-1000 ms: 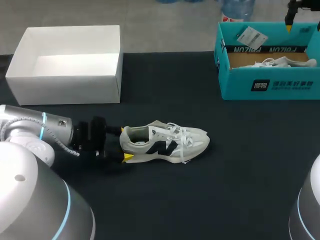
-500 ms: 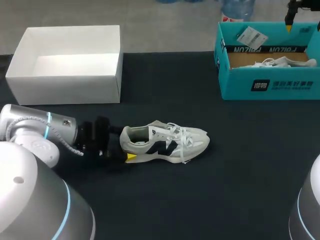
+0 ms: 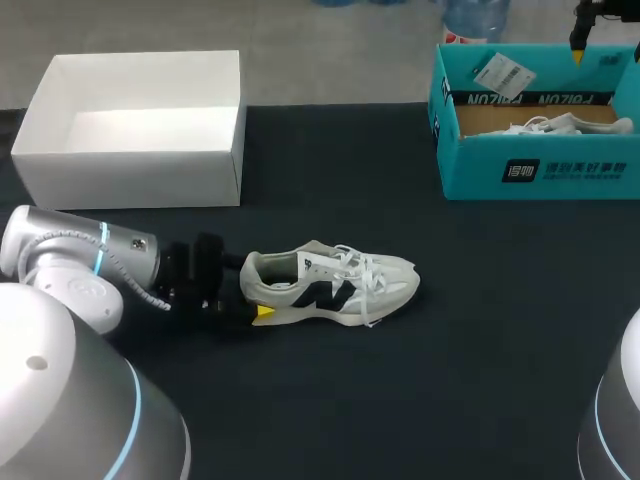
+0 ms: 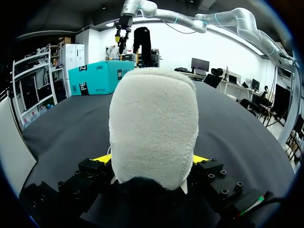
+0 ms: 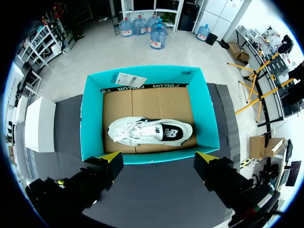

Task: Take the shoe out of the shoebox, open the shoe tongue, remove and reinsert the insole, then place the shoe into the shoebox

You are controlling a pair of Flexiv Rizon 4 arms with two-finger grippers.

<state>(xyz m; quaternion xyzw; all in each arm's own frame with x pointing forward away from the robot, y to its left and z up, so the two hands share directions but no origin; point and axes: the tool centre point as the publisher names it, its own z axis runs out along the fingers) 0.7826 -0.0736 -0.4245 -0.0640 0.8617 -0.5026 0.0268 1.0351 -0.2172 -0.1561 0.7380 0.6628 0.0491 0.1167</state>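
White shoe (image 3: 330, 287) lay on the worktop (image 3: 480, 340), heel at your left claw (image 3: 250, 290), toe pointing right. Up close, the heel filled that claw; pinching or not, you couldn't tell. Your right claw (image 5: 159, 157) hung spread over the teal shoebox (image 5: 90, 128).

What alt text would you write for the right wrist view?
A white shoe lies inside the open teal shoebox, seen from straight above. The right pincer, open and empty, hangs above the box's near wall.
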